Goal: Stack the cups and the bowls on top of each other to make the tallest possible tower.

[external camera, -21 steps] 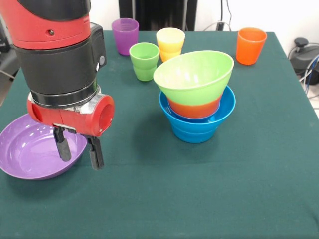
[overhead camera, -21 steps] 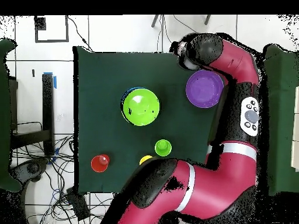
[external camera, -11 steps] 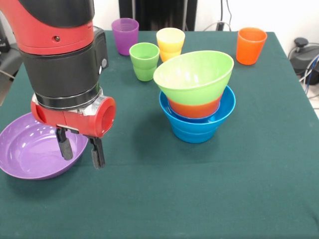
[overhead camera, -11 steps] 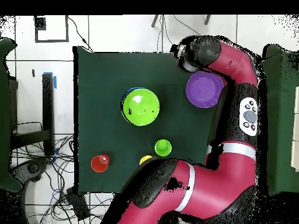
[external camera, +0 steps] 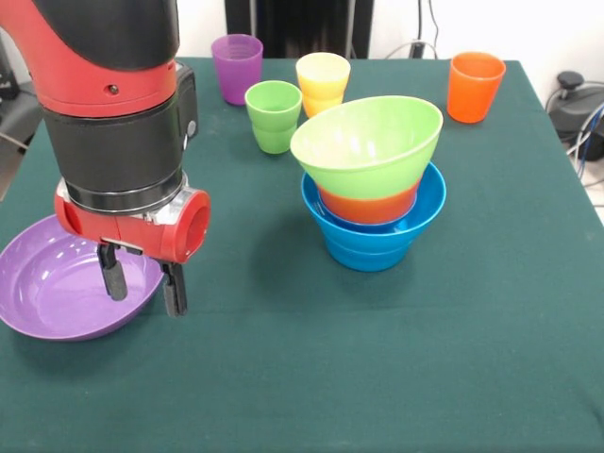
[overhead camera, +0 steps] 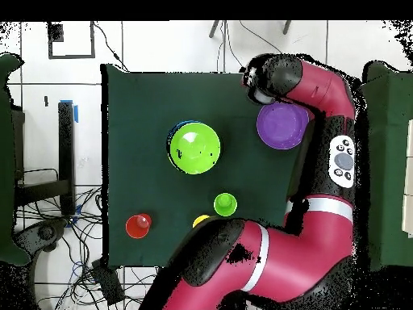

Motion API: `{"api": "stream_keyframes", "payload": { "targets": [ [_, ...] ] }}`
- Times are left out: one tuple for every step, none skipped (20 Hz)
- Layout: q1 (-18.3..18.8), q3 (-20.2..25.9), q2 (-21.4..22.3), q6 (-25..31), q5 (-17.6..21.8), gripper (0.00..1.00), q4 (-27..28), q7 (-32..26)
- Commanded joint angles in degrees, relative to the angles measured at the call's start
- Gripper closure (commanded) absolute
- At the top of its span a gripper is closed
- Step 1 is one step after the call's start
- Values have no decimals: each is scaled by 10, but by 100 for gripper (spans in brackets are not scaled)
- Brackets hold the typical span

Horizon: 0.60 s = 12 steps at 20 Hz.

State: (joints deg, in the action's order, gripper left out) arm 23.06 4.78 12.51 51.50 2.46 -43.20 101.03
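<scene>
Tabletop (external camera: 491,359) was covered in dark green cloth. Sawyer arm (external camera: 113,113) came down over its left part in the front view, red and black wrist hanging near the large purple bowl (external camera: 47,293).

The large purple bowl sat alone near the left edge in the front view, upright and empty. From overhead it showed as a purple disc (overhead camera: 282,125) with the arm's head just beside its rim.

Tower (external camera: 373,184) stood near the middle of the tabletop: blue bowl (external camera: 368,241) at the bottom, orange bowl (external camera: 368,206) nested in it, lime green bowl (external camera: 366,146) on top, tilted with its mouth tipped toward the left. Overhead, only the green top (overhead camera: 194,148) and a thin blue rim showed.

Gripper (external camera: 140,288) pointed straight down, fingers apart with nothing between them. Both fingers were high above the table, on the camera's side of the purple bowl. Neither finger touched it.

Cups were all loose and upright behind the tower: green cup (external camera: 273,115) closest, yellow cup (external camera: 323,83) just beside it, purple cup (external camera: 237,68) behind and to the left, orange cup (external camera: 475,86) well apart near the far right corner.
</scene>
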Motion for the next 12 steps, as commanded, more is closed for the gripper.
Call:
{"api": "stream_keyframes", "payload": {
  "targets": [
    [-12,22,-7,-13,50,0,-70,-71],
    [-13,22,-7,-11,50,0,-68,-70],
    [-13,22,-7,-9,50,0,-67,-68],
    [-13,22,-7,-8,50,0,-67,-68],
    [-14,22,-9,-5,50,0,-63,-67],
    [-14,22,-9,-5,50,0,-63,-67],
    [-14,22,-11,-3,50,0,-61,-67],
    [-14,22,-11,-3,50,0,-61,-67],
    [-13,23,-11,-3,49,0,-61,-68],
    [-12,23,-11,-3,49,0,-61,-69],
    [-12,24,-11,-4,49,0,-61,-69],
    [-12,24,-12,-4,49,0,-61,-70]
  ]
}}
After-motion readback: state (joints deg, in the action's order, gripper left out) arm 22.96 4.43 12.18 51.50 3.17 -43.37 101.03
